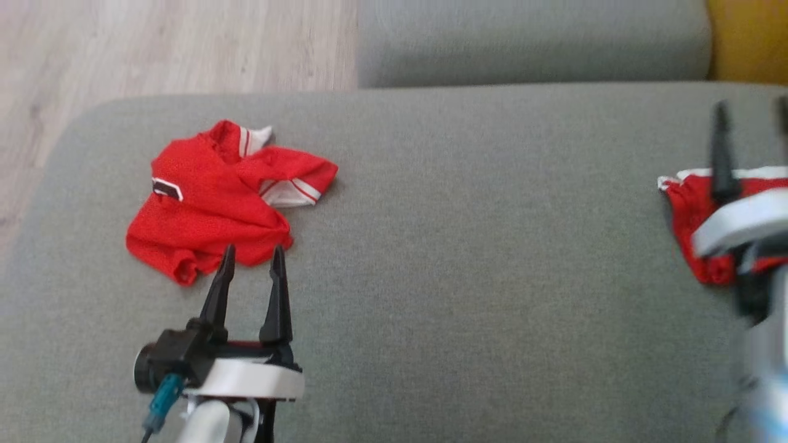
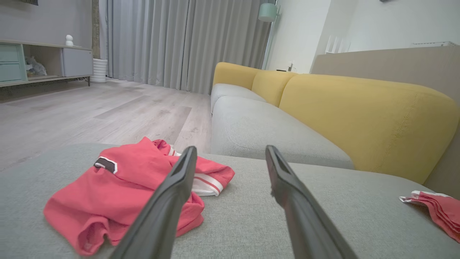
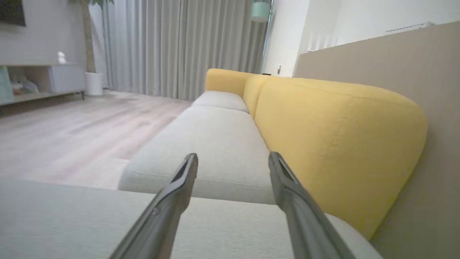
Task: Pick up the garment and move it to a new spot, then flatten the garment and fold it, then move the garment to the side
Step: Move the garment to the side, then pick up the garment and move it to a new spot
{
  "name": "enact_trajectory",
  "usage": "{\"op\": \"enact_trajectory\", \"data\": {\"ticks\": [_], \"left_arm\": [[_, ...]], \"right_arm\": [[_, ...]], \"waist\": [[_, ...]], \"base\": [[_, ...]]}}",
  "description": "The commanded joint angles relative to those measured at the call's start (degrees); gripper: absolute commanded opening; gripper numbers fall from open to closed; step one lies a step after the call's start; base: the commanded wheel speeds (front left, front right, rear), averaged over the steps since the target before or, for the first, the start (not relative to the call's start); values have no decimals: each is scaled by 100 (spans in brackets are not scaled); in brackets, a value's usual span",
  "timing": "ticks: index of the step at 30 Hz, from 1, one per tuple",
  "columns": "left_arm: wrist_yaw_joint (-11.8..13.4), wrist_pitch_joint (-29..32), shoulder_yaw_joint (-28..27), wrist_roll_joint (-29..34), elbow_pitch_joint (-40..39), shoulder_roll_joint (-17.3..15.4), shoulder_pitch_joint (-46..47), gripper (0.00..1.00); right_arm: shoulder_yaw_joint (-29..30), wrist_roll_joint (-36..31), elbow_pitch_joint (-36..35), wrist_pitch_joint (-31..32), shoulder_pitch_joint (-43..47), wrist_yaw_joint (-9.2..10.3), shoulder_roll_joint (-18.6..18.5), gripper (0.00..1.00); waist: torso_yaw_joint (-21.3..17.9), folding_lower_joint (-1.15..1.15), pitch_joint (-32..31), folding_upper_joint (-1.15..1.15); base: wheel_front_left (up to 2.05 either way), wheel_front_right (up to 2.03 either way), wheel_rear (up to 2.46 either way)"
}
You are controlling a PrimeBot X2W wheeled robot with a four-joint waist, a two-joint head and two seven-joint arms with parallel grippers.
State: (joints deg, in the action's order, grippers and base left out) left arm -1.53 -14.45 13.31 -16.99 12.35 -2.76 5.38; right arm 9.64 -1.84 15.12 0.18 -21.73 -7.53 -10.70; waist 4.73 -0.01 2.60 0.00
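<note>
While the red garment (image 1: pixel 215 203) lies crumpled near the far left corner of the grey seat cushion (image 1: pixel 468 258), the left gripper (image 1: pixel 253 252) is pictured from the head camera with its fingers spread and nothing held. Its tips are placed just at the garment's near hem. At the cushion's right edge the right gripper (image 1: pixel 751 117), blurred, is seen above a second red cloth (image 1: pixel 689 209), its fingers likewise apart.

From the left wrist, the garment (image 2: pixel 118 187) is shown bunched in several layers, a striped white cuff turned out beside the left finger. The second cloth (image 2: pixel 438 208) is seen well apart, at the right edge.

From the right wrist, the parted fingers of the right gripper (image 3: pixel 233 156) are framed against the grey seat cushions, with no fabric between them.

The pickup is judged not yet begun. A single top layer could be pinched, so that the garment would trail and unroll when lifted. The cushion cover could be caught if the tips are pressed too low. With the floor (image 1: pixel 154 43) close behind that corner, the garment could be dragged off the edge.
</note>
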Motion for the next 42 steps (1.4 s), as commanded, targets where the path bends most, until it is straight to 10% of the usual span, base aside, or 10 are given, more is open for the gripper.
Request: {"op": "enact_trajectory", "data": {"ticks": [1,20,42], "left_arm": [[11,-55,-198,7,-200,-11,58,100],[-8,-55,-135,-109,-186,-11,-529,100],[-22,-55,-139,-98,-146,-11,-520,100]], "right_arm": [[-113,125,-317,-149,66,4,164,100],[-1036,1428,-433,-1509,2417,4,780,100],[-958,1405,-700,-1517,2532,4,781,100]], "waist": [[2,1,-194,0],[135,1,-496,0],[225,1,-463,0]], "base": [[0,0,0],[0,0,0],[0,0,0]]}}
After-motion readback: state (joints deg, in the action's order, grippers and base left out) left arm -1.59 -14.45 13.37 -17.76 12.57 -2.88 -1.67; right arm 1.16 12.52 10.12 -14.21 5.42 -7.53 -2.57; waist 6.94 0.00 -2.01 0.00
